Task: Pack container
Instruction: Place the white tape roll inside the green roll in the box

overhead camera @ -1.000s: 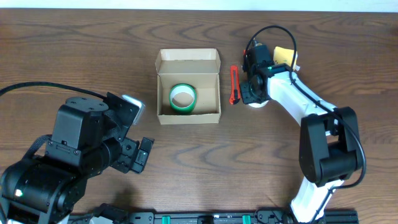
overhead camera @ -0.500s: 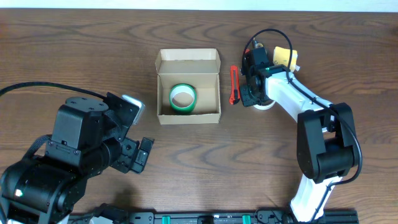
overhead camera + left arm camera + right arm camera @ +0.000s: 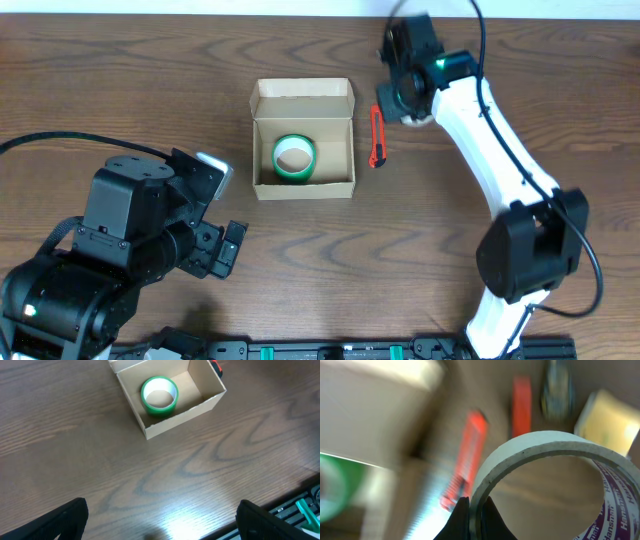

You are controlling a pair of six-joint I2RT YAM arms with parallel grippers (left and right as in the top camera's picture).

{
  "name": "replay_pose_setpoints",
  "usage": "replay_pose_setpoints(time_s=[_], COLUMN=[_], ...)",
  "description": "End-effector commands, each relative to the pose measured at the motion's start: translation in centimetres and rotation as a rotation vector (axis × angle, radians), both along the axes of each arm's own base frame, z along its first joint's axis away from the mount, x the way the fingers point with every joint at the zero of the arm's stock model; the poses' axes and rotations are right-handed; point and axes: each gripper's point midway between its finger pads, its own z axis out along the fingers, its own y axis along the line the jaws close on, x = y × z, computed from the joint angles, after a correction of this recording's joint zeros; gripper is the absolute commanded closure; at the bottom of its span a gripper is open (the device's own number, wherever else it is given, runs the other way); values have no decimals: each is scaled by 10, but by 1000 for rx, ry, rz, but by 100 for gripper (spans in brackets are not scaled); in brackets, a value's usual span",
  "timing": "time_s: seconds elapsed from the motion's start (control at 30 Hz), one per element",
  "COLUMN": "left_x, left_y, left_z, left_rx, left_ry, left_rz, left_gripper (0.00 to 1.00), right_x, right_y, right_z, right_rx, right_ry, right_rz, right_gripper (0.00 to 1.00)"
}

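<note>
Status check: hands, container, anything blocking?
Left hand open, near edge. Right hand shut on white tape roll, beyond the container's far right corner. Container open, green tape roll inside. Red knife beside it, not blocking.

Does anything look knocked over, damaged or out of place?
Nothing stands out. The container sits open, green tape roll flat inside, red cutter beside it; the right gripper holds a white tape roll.

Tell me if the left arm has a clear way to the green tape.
Probably yes: the box is open on top, the green tape lies uncovered inside, and the left gripper stands open with nothing between.
</note>
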Motion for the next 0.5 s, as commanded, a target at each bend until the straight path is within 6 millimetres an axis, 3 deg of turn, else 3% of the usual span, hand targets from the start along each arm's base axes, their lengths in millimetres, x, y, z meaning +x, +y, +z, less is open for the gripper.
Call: replay_pose_setpoints(time_s=[0.0, 0.1, 0.27, 0.33, 0.47], left_x=[-1, -1, -1, -1, -1], left_y=[0, 0, 0, 0, 0], left_z=[1, 1, 1, 1, 1], left_rx=[7, 7, 7, 7, 7], left_ry=[-5, -5, -5, -5, -5], left_rz=[-12, -12, -12, -12, -12], left_gripper=[4, 5, 5, 5, 5], right_x=[-10, -23, -59, -72, -87], right_y=[59, 100, 163, 182, 202], right_z=[57, 60, 41, 28, 3], right_rx=[115, 144, 149, 144, 135], right_ry=[-107, -121, -70, -41, 20], right_rz=[145, 228, 362, 397, 394], right_gripper=[99, 99, 99, 99, 99])
